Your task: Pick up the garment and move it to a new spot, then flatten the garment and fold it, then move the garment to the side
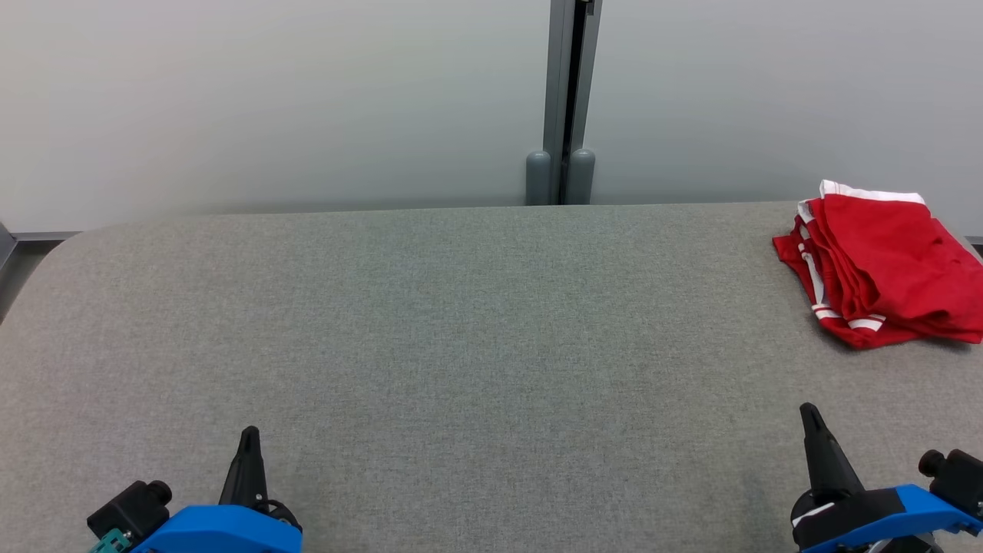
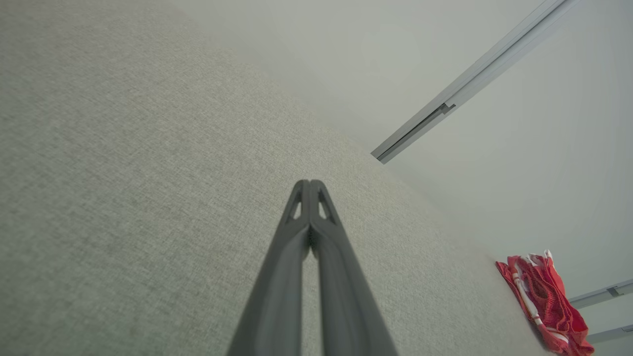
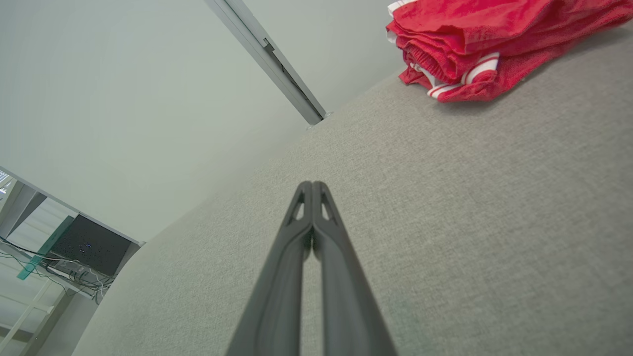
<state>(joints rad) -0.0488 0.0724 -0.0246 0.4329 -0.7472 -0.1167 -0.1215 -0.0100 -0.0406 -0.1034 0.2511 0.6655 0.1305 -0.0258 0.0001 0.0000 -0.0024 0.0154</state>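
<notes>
Nearest the camera, the left gripper [image 1: 249,436] rises from the lower left of the head view on its blue wrist housing, its two dark fingers pressed together into a single point aimed toward the far edge of the table. The left wrist view shows the same thing – the left gripper [image 2: 309,186] has its tips meeting with nothing between them, poised low over bare cloth. Across at the lower right, the right gripper [image 1: 811,416] mirrors that pose, leaning slightly inward, and in its own wrist view the right gripper [image 3: 312,187] is likewise closed on nothing. Both are over the grey fabric-covered table [image 1: 461,322], well apart from each other. Farther off, at the far right corner of the table near its back edge, lies the garment [image 1: 883,257] – red with white stripes, folded into a layered stack, seen also from the left wrist [image 2: 544,301] and the right wrist [image 3: 474,29]. Neither gripper touches it. Beyond the table stand pale wall panels [image 1: 269,100] joined by a grey metal post [image 1: 568,92].
</notes>
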